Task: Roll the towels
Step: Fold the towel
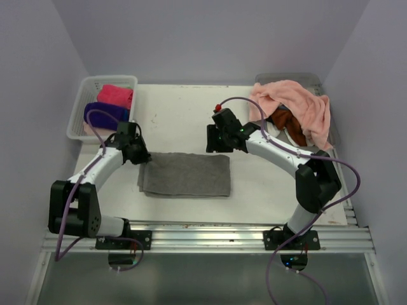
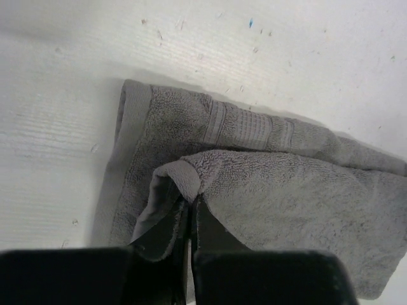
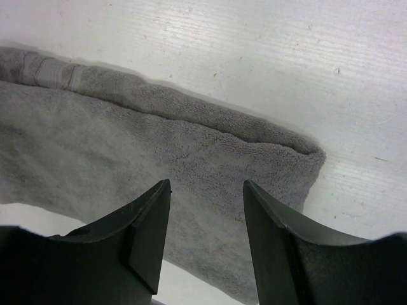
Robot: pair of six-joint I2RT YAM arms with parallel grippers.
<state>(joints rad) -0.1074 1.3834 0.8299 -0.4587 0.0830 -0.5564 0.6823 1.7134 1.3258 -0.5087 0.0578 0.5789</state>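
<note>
A grey towel (image 1: 186, 174) lies folded flat on the white table (image 1: 178, 114) between the two arms. My left gripper (image 1: 141, 156) is at its left end, shut on the lifted corner of the upper layer (image 2: 181, 175). The grey towel (image 2: 286, 190) spreads to the right of that pinch. My right gripper (image 1: 216, 141) hovers above the far right corner, open, with towel (image 3: 191, 165) below its fingers (image 3: 152, 222). Rolled hot pink (image 1: 115, 95) and purple (image 1: 105, 114) towels sit in the left basket. A salmon pink towel (image 1: 299, 105) drapes over the right basket, a rust orange one (image 1: 287, 121) under it.
The white wire basket (image 1: 79, 117) stands at the back left of the table. A grey basket (image 1: 286, 79) stands at the back right, mostly covered by towels. Purple cables loop off both arms. Lavender walls close in the sides and back.
</note>
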